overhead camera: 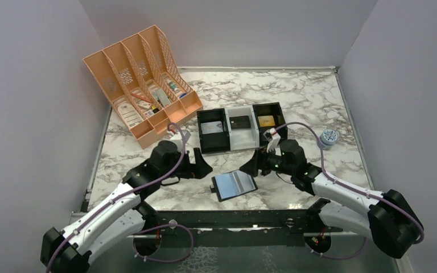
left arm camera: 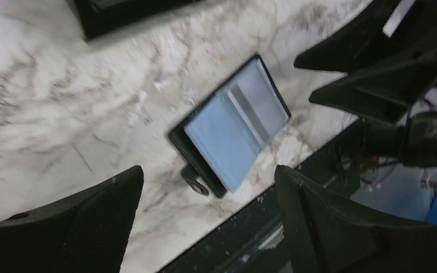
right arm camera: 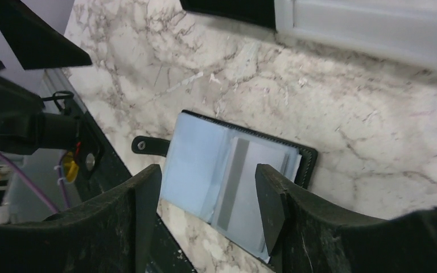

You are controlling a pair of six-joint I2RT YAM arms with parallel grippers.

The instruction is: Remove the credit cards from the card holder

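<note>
The card holder (overhead camera: 234, 185) is laid open on the marble table (overhead camera: 318, 102), near the front edge, between the two grippers. Blue-grey lining is turned up; the snap tab (right arm camera: 148, 145) sticks out on its left side. A grey stripe (right arm camera: 234, 177) is seen on the inner right half; whether it belongs to a card cannot be told.

The left gripper (overhead camera: 205, 169) is held low just left of the card holder, fingers (left arm camera: 108, 210) spread wide, nothing between them. The holder is not touched by it.

The right gripper (overhead camera: 249, 166) is placed just above and right of the holder, angled down at it. Its fingers (right arm camera: 273, 199) are apart, nothing is clamped; the holder is seen through the gap, on the table.

Three credit cards are seen in the black-and-white tray (overhead camera: 227, 149) behind the holder, one per compartment: a grey card (overhead camera: 211, 127) on the left, a dark card (overhead camera: 239, 122) in the white middle, a gold card (overhead camera: 266, 120) on the right.

An orange file organizer (overhead camera: 139, 85) stands at the back left, with small items inside. A small round jar (overhead camera: 329, 138) is placed at the right, near the right arm's cable.
</note>
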